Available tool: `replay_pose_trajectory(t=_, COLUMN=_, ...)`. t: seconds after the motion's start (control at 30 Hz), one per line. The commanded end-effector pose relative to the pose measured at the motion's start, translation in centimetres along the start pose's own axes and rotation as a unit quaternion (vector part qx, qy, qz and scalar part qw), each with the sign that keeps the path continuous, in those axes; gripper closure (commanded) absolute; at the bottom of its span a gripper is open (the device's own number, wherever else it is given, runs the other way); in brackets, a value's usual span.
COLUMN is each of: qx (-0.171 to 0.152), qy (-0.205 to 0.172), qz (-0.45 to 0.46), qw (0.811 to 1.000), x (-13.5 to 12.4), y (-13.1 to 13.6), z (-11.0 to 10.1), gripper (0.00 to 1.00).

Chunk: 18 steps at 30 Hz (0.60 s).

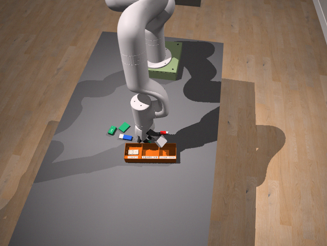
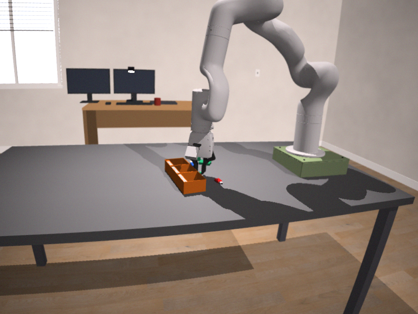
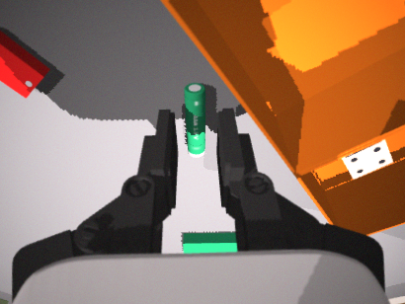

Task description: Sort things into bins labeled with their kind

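Observation:
My gripper (image 1: pixel 143 141) (image 2: pixel 199 171) (image 3: pixel 197 130) is partly open, low beside the bins' robot-side wall. Its fingers stand either side of a green battery (image 1: pixel 149 141) (image 3: pixel 196 140), with gaps showing on both sides. The orange three-part bin row (image 1: pixel 150 160) (image 2: pixel 194 187) (image 3: pixel 222 59) is labelled GAMES, BATTERIES and, apparently, NUTS+BOLTS. A white domino (image 1: pixel 133 151) (image 3: pixel 367 159) lies in the GAMES bin. A red USB stick (image 1: pixel 163 132) (image 2: pixel 218 181) (image 3: pixel 25 64) lies on the table. A blue-and-white block (image 1: pixel 127 137), a flat green block (image 1: pixel 124 127) and a green dotted block (image 1: pixel 112 129) lie left of the gripper in the top view.
The bin wall stands close beside one finger in the wrist view. The arm's green base (image 1: pixel 162 75) (image 2: pixel 324 168) stands on the grey table (image 1: pixel 119 206) (image 2: pixel 84 199). A desk with monitors stands beyond the table in the exterior view.

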<state>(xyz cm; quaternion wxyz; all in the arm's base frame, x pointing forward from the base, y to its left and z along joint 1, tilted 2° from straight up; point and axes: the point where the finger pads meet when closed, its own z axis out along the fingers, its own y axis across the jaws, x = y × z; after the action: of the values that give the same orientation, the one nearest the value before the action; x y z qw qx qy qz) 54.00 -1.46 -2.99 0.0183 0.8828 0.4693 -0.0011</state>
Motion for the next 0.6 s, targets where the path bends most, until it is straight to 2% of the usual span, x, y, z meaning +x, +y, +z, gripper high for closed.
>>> replay_pose_trajectory(t=0.0, qx=-0.001, qy=0.0, qz=0.0, qw=1.0, x=0.03, y=0.05, z=0.5, gripper=0.77)
replay_pose_trajectory(t=0.57, qx=-0.001, qy=0.0, qz=0.0, qw=1.0, x=0.02, y=0.02, z=0.9, gripper=0.77)
